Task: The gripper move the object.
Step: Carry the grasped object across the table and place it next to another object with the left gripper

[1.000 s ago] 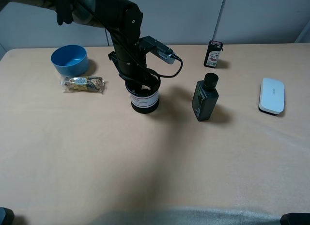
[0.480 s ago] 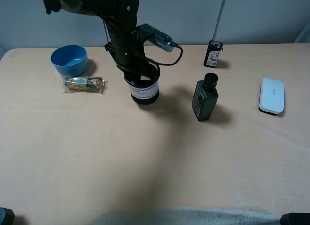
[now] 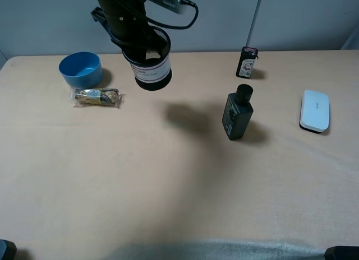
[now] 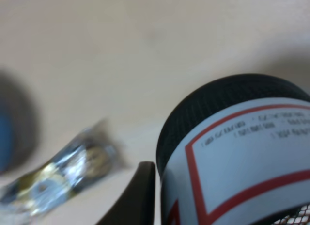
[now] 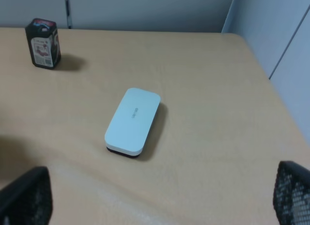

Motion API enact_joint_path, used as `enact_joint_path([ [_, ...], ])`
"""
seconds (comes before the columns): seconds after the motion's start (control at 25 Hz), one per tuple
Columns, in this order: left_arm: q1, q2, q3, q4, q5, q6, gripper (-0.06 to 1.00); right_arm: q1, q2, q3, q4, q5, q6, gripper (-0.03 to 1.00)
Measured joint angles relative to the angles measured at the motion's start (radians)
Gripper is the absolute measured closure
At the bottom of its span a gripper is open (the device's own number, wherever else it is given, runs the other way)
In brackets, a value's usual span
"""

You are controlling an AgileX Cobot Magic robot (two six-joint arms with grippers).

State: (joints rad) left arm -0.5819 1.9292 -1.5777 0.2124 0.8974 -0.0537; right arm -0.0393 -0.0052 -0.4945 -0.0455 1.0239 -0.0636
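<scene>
The black wire-mesh pen cup (image 3: 150,66) with its white red-printed label hangs in the air above the back of the table (image 3: 168,187), its shadow well to the right of it. My left gripper (image 3: 146,42) is shut on the cup's rim from above, with black cables trailing behind. In the left wrist view the cup (image 4: 237,137) fills the lower right of the frame, and one dark finger (image 4: 140,196) presses its wall. My right gripper (image 5: 160,198) is open and empty, high over the table's right end.
A blue bowl (image 3: 81,69) and a snack packet (image 3: 96,96) lie at the back left. A dark bottle with a round cap (image 3: 238,112) stands right of centre, a small dark box (image 3: 247,61) behind it, a white flat device (image 3: 314,110) far right.
My left gripper has lifted the pen cup off the table and carried it up, back and to the left. The right arm has not moved.
</scene>
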Motion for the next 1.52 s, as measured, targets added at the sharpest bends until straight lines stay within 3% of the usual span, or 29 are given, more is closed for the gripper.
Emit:
enact_joint_path([
  [0.4,0.009,-0.190,0.000,0.017,0.126,-0.021,0.75,0.000,0.000,0.000,0.000,0.000,0.000,0.27],
  [0.76,0.088,-0.355,0.000,0.015,0.289,-0.059,0.75,0.000,0.000,0.000,0.000,0.000,0.000,0.27],
  [1.04,0.194,-0.413,0.028,0.017,0.290,-0.070,0.75,0.000,0.000,0.000,0.000,0.000,0.000,0.27],
  [1.4,0.334,-0.466,0.247,0.019,0.286,-0.070,0.75,0.000,0.000,0.000,0.000,0.000,0.000,0.27],
  [1.52,0.377,-0.476,0.331,0.010,0.240,-0.072,0.75,0.000,0.000,0.000,0.000,0.000,0.000,0.27],
])
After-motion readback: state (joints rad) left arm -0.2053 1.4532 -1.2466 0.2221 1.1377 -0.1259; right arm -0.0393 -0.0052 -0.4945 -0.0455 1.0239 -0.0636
